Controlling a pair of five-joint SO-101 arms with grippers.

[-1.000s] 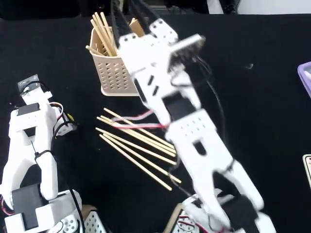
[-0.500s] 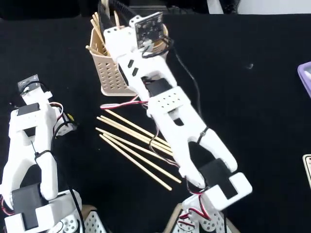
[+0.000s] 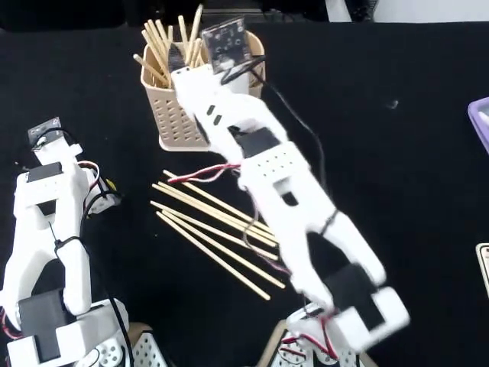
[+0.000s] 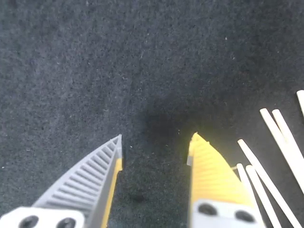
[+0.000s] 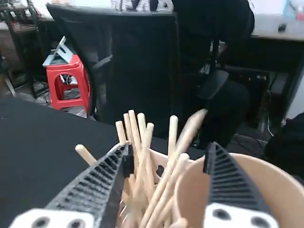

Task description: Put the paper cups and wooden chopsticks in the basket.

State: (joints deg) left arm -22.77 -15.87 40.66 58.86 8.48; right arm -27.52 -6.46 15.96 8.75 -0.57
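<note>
The beige slotted basket stands at the back of the black table with several wooden chopsticks sticking up out of it. A paper cup sits inside it beside them. My right gripper hangs open just above the basket, and the upright chopsticks lie between its fingers without being clamped. One chopstick shows blurred. Several loose chopsticks lie fanned on the table in front of the basket. My left gripper is open, low over bare table, with their ends just beside it.
The right arm stretches diagonally over the loose chopsticks. The left arm stands at the table's left side. A purple object sits at the right edge. Chairs and a red stool are in the room behind.
The right arm swung over to the basket and lowered its gripper above it. More chopsticks now stand in the basket. The left arm and the loose chopsticks stayed put.
</note>
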